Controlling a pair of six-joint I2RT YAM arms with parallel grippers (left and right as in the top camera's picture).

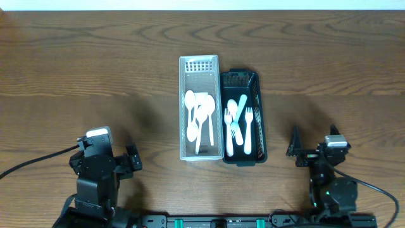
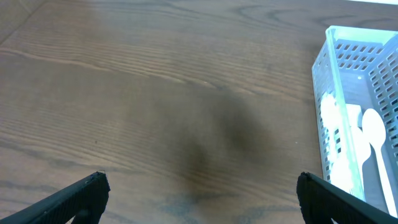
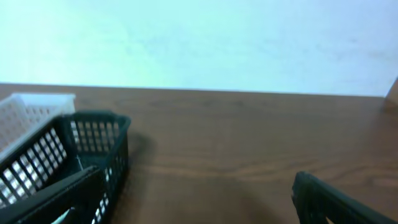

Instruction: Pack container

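Brown wooden surface (image 1: pixel 76 57) carried everything. Nearest us, the left claw (image 2: pixel 205 202) and right claw (image 3: pixel 199 202) hung released, with nothing between their fingers. Farther out, between the two arms, the white basket (image 1: pixel 199 63) of spoons (image 1: pixel 204 107) touched the dark basket (image 1: pixel 239 77) of forks (image 1: pixel 231 126), long axes running straight away from us. We judged the white one ahead-right of the left claw, the dark one ahead-left of the right claw — the nearer pairing.

overhead: straight down, far | wrists: low, forward | shared: white basket (image 1: pixel 182 107)
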